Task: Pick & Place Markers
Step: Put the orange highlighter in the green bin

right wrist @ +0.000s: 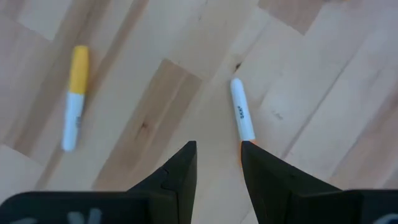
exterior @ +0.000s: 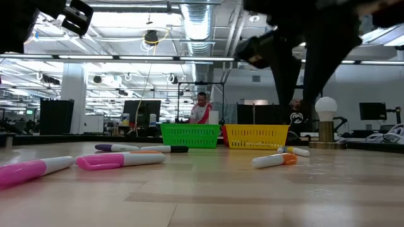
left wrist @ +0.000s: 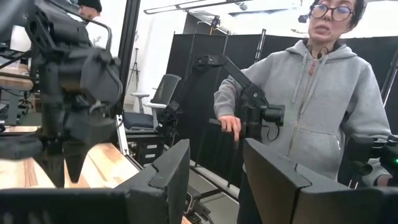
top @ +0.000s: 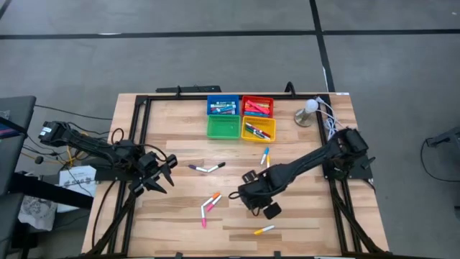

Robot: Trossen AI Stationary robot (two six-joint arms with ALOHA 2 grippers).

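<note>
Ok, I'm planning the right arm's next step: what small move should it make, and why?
Probably shift the right gripper sideways until the orange-and-white marker lies between its fingers, then lower. Its open jaws hang empty above the wooden table, and that marker lies just off one finger, not between them. The yellow-capped marker lies farther off.
</note>
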